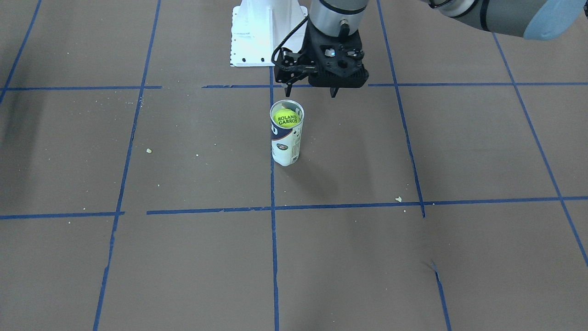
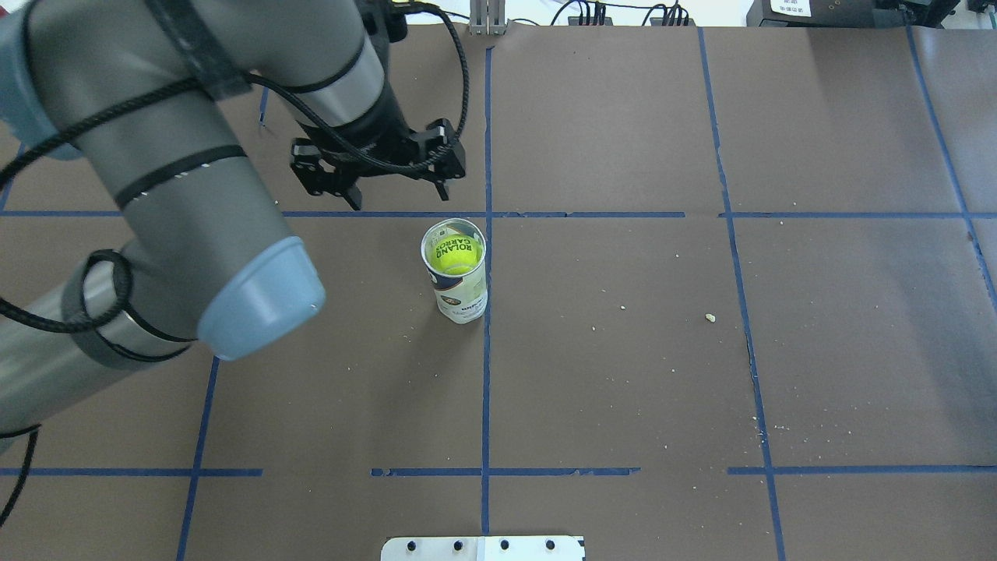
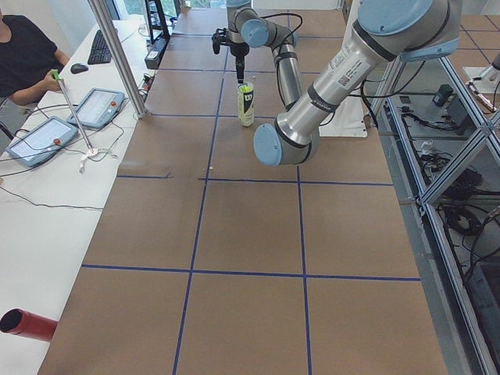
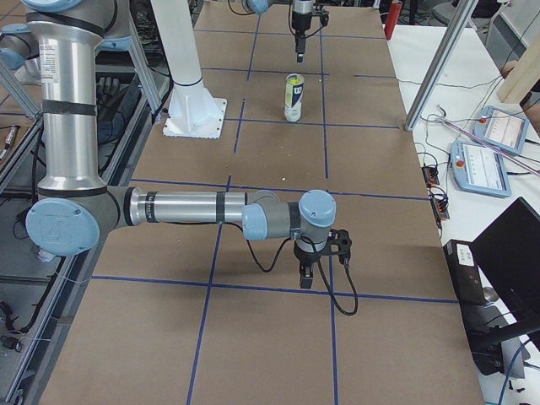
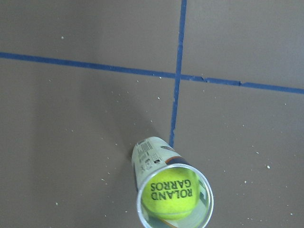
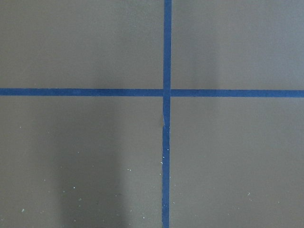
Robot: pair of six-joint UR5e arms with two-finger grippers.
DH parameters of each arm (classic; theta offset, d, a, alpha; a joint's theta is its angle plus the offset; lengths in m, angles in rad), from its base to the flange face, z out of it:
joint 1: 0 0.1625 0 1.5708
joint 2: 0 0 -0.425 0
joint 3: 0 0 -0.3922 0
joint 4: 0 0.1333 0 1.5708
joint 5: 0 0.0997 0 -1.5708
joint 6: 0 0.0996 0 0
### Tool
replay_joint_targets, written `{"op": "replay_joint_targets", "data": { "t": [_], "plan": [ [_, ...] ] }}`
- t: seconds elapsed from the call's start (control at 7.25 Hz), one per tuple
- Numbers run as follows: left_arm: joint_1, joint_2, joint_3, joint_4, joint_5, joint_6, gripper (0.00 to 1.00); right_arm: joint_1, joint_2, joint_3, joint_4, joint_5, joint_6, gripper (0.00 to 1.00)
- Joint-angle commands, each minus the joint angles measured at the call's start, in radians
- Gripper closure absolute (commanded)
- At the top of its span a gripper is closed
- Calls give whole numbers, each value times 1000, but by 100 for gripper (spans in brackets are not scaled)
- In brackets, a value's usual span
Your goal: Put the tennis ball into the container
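The clear tennis-ball can [image 1: 285, 148] stands upright on the brown table by a blue tape line. The tennis ball [image 1: 287, 118] sits inside it just below the silvery rim, with its "ROLAND GARROS" print facing up. The overhead view shows the ball [image 2: 453, 253] in the can [image 2: 462, 300], and the left wrist view looks down on the ball [image 5: 173, 192] and the can [image 5: 149, 154]. My left gripper [image 2: 397, 199] hangs open and empty above the table, a little to the right of the can in the front view. My right gripper [image 4: 317, 268] shows only in the exterior right view, low over the table far from the can; I cannot tell its state.
A white stand is behind the can. Blue tape lines grid the brown paper, and small crumbs [image 2: 709, 317] lie scattered on it. Operators' tablets [image 3: 98, 105] lie on the white side bench.
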Motion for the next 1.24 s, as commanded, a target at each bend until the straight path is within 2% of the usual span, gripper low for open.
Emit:
{"op": "replay_joint_targets", "data": {
  "t": [0.0,0.28,0.41,0.55,0.69,0.83,0.97,1.1],
  "plan": [
    [-139,124,-22,-23,-4,327,0,0,0,0,0,0,0,0],
    [-314,333,33,-212,-50,613,0,0,0,0,0,0,0,0],
    [-362,433,89,-309,-81,664,0,0,0,0,0,0,0,0],
    [-430,545,108,-351,-95,742,0,0,0,0,0,0,0,0],
    [-521,617,137,-348,-102,930,0,0,0,0,0,0,0,0],
    [-599,737,165,-351,-181,1064,0,0,0,0,0,0,0,0],
    [-674,800,206,-350,-240,1173,0,0,0,0,0,0,0,0],
    [-716,828,241,-344,-237,1187,0,0,0,0,0,0,0,0]
  ]
}}
